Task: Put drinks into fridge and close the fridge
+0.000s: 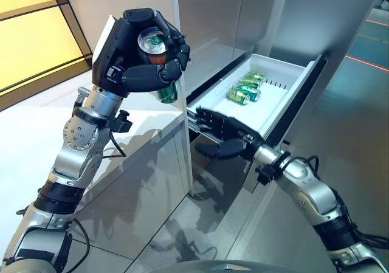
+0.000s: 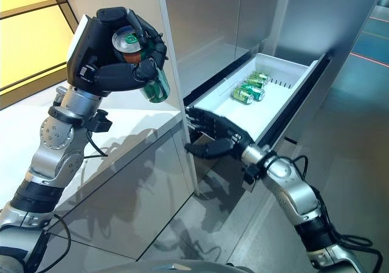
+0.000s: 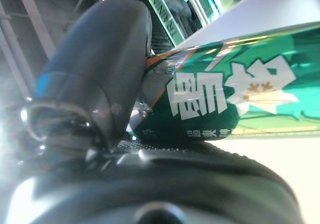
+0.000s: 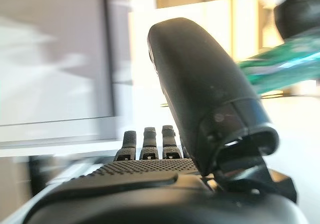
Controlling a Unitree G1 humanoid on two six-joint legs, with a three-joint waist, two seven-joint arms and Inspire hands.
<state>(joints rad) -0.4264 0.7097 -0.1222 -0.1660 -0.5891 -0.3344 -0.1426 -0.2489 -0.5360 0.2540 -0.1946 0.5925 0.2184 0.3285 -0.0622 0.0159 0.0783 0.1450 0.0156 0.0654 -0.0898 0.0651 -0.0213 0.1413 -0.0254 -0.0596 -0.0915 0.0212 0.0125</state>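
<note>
Drinks are partly stowed: the step in hand looks like carrying one more green can [image 1: 159,54] over to the fridge drawer [image 1: 285,87], which stands pulled open. The left hand [image 1: 130,51] is raised above the white table [image 1: 36,133], fingers and thumb curled round the can, its top facing the camera and its body tilted. The can is well apart from the drawer. The right hand [image 1: 222,133] hangs just beside the drawer's front corner with fingers straight and relaxed, holding nothing; whether it touches the drawer cannot be told. Inside the drawer three cans [image 1: 246,87] lie on their sides, close together. Next, the right hand would likely need to take the can from the left, lower it beside those, release it, and then the drawer must be pushed shut.
</note>
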